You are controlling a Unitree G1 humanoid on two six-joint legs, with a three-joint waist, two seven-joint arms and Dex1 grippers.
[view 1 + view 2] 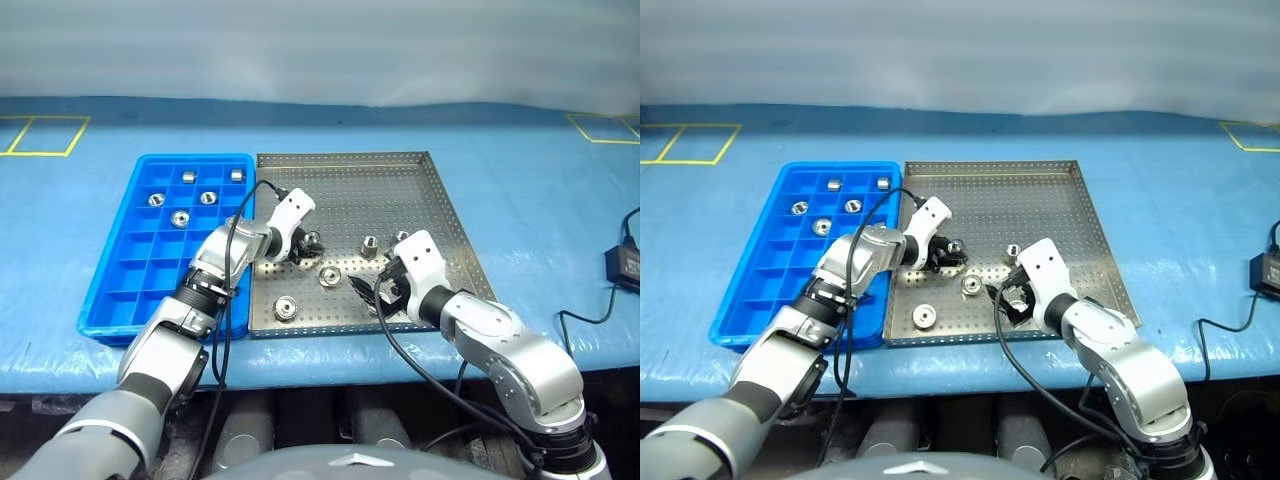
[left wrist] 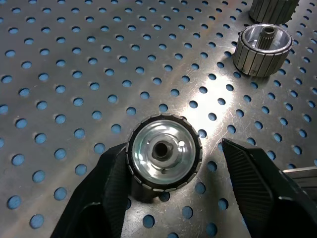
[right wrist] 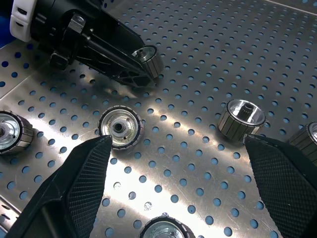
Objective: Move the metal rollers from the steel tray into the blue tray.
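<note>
A blue cloth [image 1: 520, 200] with yellow tape squares [image 1: 45, 135] covers the table; behind is a grey wall [image 1: 320, 45].

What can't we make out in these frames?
- Left eye view: the roller at the left gripper is mostly covered by its fingers.
- Left wrist view: a second roller is cut off by the picture edge.
- Right wrist view: the nearest roller is cut off by the edge.
- Left eye view: the right gripper hides the steel tray floor beneath it.
</note>
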